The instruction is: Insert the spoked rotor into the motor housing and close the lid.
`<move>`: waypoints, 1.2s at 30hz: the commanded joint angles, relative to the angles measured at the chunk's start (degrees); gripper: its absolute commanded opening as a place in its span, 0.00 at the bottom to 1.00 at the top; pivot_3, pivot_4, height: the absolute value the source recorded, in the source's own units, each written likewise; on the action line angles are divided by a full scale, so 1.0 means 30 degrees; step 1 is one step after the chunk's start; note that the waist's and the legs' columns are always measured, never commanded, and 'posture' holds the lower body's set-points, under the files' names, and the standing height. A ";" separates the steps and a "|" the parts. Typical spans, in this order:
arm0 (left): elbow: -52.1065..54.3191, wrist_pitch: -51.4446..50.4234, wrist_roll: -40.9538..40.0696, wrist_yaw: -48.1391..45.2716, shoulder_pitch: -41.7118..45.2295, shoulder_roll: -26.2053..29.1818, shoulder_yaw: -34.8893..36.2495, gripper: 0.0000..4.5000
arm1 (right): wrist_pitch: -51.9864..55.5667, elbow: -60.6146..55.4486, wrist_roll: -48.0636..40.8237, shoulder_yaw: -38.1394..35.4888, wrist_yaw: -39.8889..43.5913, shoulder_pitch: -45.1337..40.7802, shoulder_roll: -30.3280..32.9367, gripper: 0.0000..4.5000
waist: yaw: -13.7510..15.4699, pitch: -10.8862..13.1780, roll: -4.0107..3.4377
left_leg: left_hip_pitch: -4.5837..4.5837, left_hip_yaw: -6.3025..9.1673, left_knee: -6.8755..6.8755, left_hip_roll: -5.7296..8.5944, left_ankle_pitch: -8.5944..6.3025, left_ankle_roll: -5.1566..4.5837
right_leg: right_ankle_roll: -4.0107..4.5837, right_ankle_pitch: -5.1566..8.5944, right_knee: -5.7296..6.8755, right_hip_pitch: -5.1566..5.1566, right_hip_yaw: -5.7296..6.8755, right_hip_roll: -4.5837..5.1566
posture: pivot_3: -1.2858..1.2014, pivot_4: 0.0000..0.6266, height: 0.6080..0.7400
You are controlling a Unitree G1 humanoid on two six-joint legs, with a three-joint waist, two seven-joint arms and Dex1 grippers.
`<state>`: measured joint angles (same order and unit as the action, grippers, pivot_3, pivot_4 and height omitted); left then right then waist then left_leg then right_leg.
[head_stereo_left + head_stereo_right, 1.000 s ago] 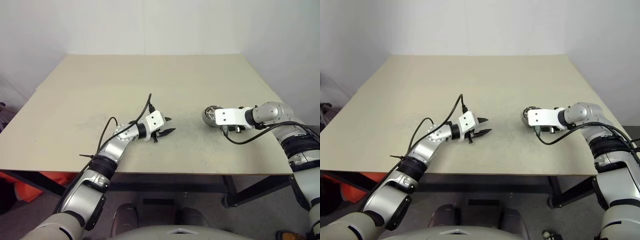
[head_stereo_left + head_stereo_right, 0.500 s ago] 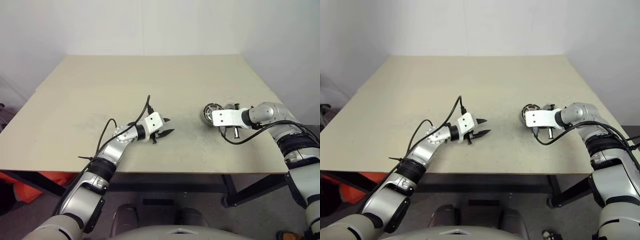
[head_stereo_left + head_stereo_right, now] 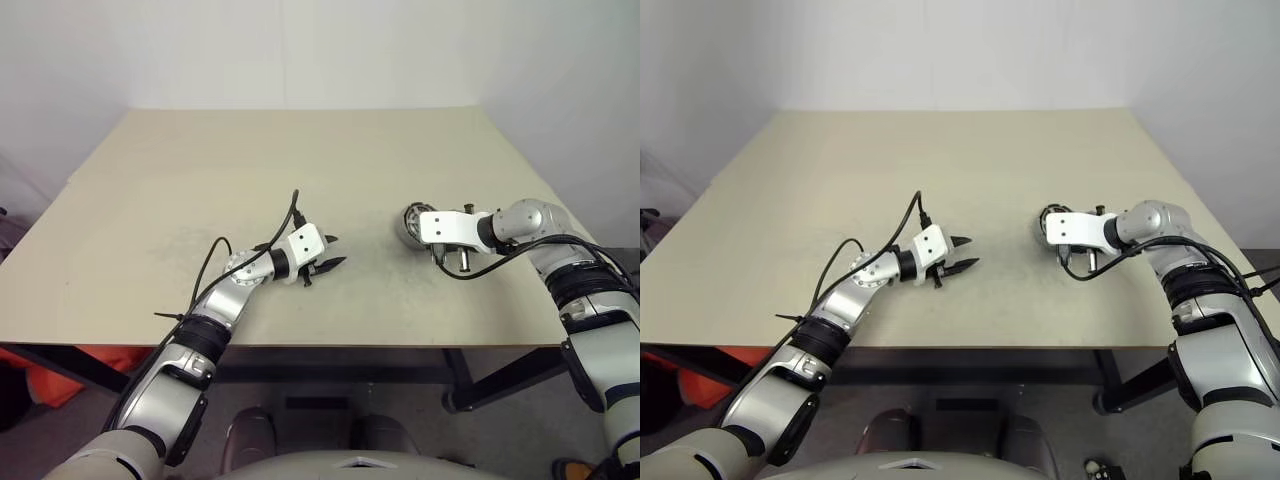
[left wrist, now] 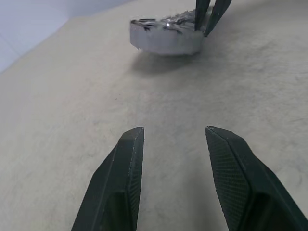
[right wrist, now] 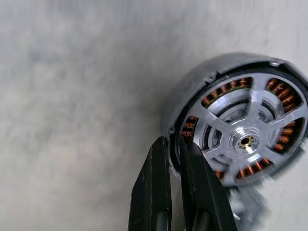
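Motor housing (image 5: 240, 134) held just above the desk, right of centre, spoked rotor (image 5: 247, 140) already inside; right pincer (image 5: 174, 159) pinching its rim, probably for repositioning; left pincer (image 4: 174, 144) waiting half-open, empty, near the front edge.

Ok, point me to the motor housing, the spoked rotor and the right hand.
motor housing (image 5: 192, 91): right wrist view, outer grey wall.
spoked rotor (image 5: 224, 127): right wrist view, a silver spoke inside the housing.
right hand (image 5: 178, 166): right wrist view, between its closed fingertips at the housing's rim.
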<state>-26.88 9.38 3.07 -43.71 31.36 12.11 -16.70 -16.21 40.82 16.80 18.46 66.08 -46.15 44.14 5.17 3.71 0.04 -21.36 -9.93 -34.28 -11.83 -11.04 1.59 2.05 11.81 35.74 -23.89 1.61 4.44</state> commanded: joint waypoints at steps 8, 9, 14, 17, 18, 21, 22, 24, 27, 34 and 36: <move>0.0825 0.0083 -0.0179 0.0355 -0.0190 0.0653 0.0647 0.48 | 0.1830 -0.6191 -0.3482 -0.1188 0.2169 0.0729 0.0001 0.00 | 0.0292 -0.0001 -0.0002 | -0.0147 -0.0004 -0.0007 0.0004 0.0010 -0.0100 | 0.0007 0.0002 -0.0015 -0.0110 0.0017 0.0025 | 0.52 0.00 1.00; 0.0892 0.0072 -0.0192 0.0391 -0.0281 0.0773 0.0725 0.48 | 0.1971 -0.6728 -0.3584 -0.1130 0.2274 0.0907 -0.0026 0.00 | 0.0284 -0.0001 -0.0001 | -0.0145 -0.0004 -0.0008 0.0004 0.0006 -0.0093 | 0.0006 0.0002 -0.0016 -0.0109 0.0015 0.0026 | 0.52 0.00 1.00; 0.0946 -0.0007 -0.0269 0.0593 -0.0562 0.1323 0.1186 0.48 | 0.2650 -0.9186 -0.4059 -0.0701 0.2769 0.1998 -0.0414 0.00 | 0.0263 -0.0001 -0.0001 | -0.0129 -0.0004 -0.0008 -0.0001 -0.0017 -0.0033 | 0.0002 0.0000 -0.0003 -0.0107 0.0014 0.0024 | 0.52 0.00 1.00; 0.0893 -0.0014 -0.0311 0.0705 -0.0682 0.1602 0.1361 0.48 | 0.3267 -1.0392 -0.4155 -0.0414 0.2912 0.2429 -0.0704 0.00 | 0.0207 -0.0001 -0.0001 | -0.0125 -0.0004 -0.0008 -0.0004 -0.0015 -0.0028 | 0.0001 0.0000 0.0001 -0.0107 0.0013 0.0020 | 0.52 0.00 1.00; 0.0895 -0.0020 -0.0318 0.0743 -0.0703 0.1658 0.1409 0.48 | 0.3451 -1.0620 -0.4143 -0.0308 0.2914 0.2513 -0.0852 0.00 | 0.0196 -0.0001 -0.0001 | -0.0123 -0.0004 -0.0008 -0.0003 -0.0014 -0.0027 | 0.0000 0.0000 0.0002 -0.0106 0.0012 0.0020 | 0.52 0.00 1.00; 0.0917 -0.0058 -0.0329 0.0879 -0.0746 0.1746 0.1533 0.48 | 0.3905 -1.0895 -0.3956 -0.0013 0.2698 0.2604 -0.1449 0.00 | 0.0183 -0.0001 -0.0001 | -0.0123 -0.0004 -0.0008 0.0000 -0.0012 -0.0023 | -0.0001 -0.0002 0.0003 -0.0106 0.0009 0.0022 | 0.52 0.00 1.00; 0.0917 -0.0069 -0.0321 0.0902 -0.0746 0.1759 0.1549 0.48 | 0.4013 -1.0916 -0.3923 0.0075 0.2676 0.2624 -0.1627 0.00 | 0.0183 -0.0001 -0.0001 | -0.0123 -0.0004 -0.0008 0.0000 -0.0010 -0.0020 | -0.0001 -0.0002 0.0003 -0.0106 0.0009 0.0022 | 0.52 0.00 1.00; 0.0949 -0.0110 -0.0327 0.0950 -0.0743 0.1764 0.1569 0.48 | 0.4112 -1.0850 -0.3731 0.0305 0.2537 0.2652 -0.1971 0.00 | 0.0182 -0.0001 -0.0001 | -0.0124 -0.0004 -0.0008 -0.0001 -0.0010 -0.0018 | -0.0001 -0.0002 0.0002 -0.0106 0.0010 0.0021 | 0.52 0.00 1.00; 0.0961 -0.0123 -0.0311 0.1018 -0.0748 0.1791 0.1566 0.48 | 0.4201 -1.0659 -0.3490 0.0627 0.2326 0.2649 -0.2426 0.00 | 0.0175 -0.0001 -0.0001 | -0.0125 -0.0004 -0.0008 0.0000 -0.0010 -0.0017 | -0.0001 -0.0002 0.0002 -0.0106 0.0010 0.0021 | 0.52 0.00 1.00; 0.1079 -0.0181 -0.0328 0.1083 -0.0845 0.1862 0.1582 0.48 | 0.4707 -0.9733 -0.2875 0.1203 0.1596 0.2422 -0.3470 0.00 | 0.0165 -0.0001 -0.0001 | -0.0121 -0.0004 -0.0007 0.0000 -0.0008 -0.0012 | -0.0001 -0.0002 0.0003 -0.0105 0.0009 0.0021 | 0.52 0.00 1.00; 0.1086 -0.0196 -0.0326 0.1091 -0.0838 0.1858 0.1581 0.48 | 0.4733 -0.9292 -0.2540 0.1417 0.1232 0.2297 -0.3854 0.00 | 0.0153 -0.0001 -0.0001 | -0.0119 -0.0003 -0.0008 0.0000 -0.0004 -0.0006 | -0.0001 -0.0002 0.0010 -0.0105 0.0009 0.0021 | 0.52 0.00 1.00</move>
<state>-26.09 8.73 2.56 -40.93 28.49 17.34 -13.03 -1.89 13.29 9.23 23.40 71.42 -37.18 33.15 5.63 3.71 0.04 -21.72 -9.94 -34.31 -11.83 -11.05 1.58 2.04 11.80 35.78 -24.21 1.64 4.50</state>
